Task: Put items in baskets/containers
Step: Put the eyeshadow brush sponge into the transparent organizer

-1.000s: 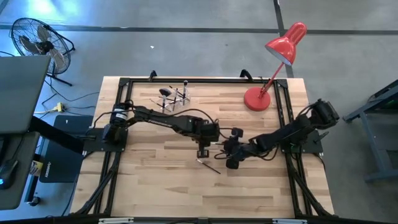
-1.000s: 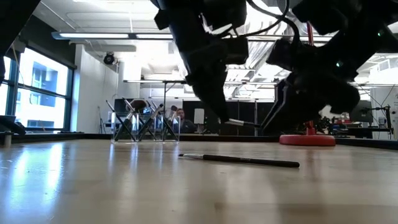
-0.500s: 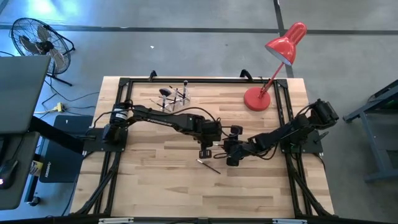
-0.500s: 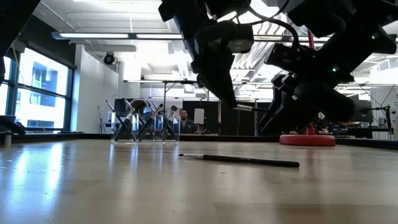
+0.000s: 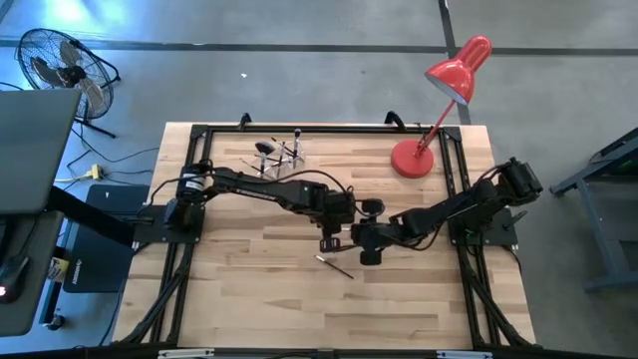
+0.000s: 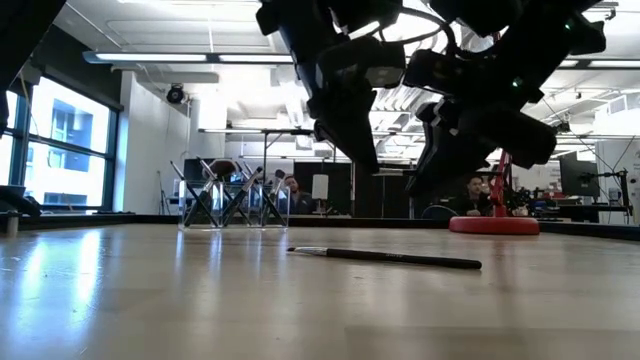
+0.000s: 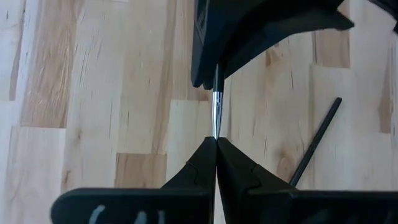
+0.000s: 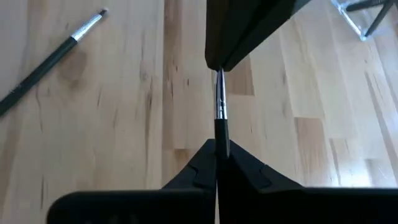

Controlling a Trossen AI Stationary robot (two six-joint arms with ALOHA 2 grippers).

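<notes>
A grey concrete floor [image 5: 299, 70] surrounds the wooden table [image 5: 249, 289]. A black floor fan [image 5: 60, 65] stands off the table's far left corner. Ceiling strip lights [image 6: 160, 57] and tall windows [image 6: 60, 150] brighten the room beyond it.

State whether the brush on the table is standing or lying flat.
Lying flat: the brush rests full length on the table, apart from both grippers.

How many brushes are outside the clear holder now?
2: one brush lies on the table; another is held in the air between the left gripper and right gripper.
</notes>
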